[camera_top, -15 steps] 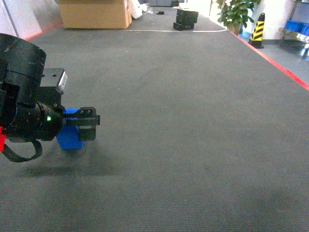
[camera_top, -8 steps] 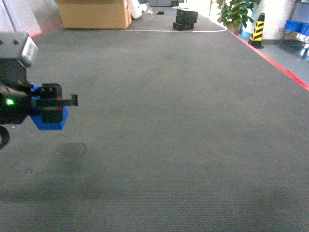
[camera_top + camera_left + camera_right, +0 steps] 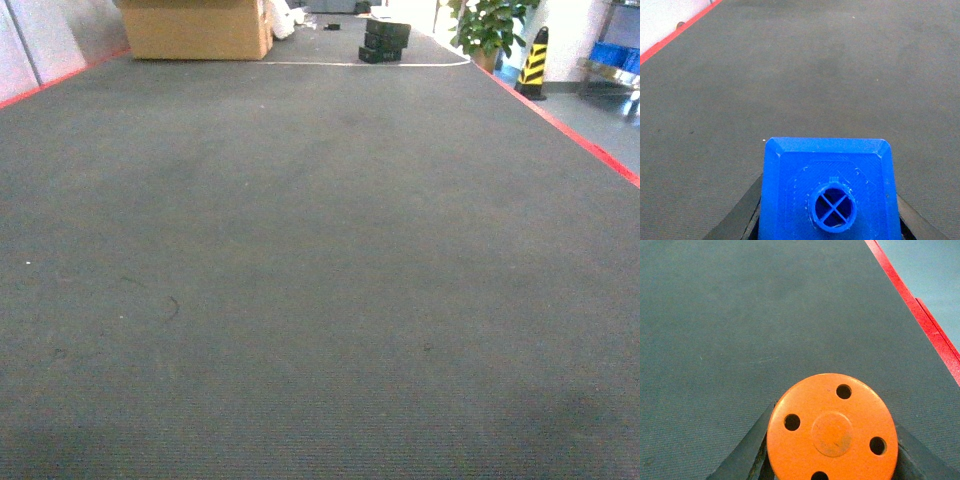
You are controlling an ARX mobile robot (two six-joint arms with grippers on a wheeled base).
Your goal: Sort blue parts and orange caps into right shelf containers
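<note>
At six o'clock in each wrist view, left gripper (image 3: pixel 827 220) clamping blue part (image 3: pixel 827 190), right gripper (image 3: pixel 832 460) clamping orange cap (image 3: pixel 832 427), fingers cropped, no lettering visible, grey mat (image 3: pixel 320 250) beneath.

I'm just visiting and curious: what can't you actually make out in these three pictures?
- Head view: both arms are out of frame; mostly bare mat.
- Left wrist view: blue part is cut off by the bottom edge, hiding the gripper.
- Right wrist view: orange cap hides its sides; no print visible.
- Shelf: cut off at right, too small.
</note>
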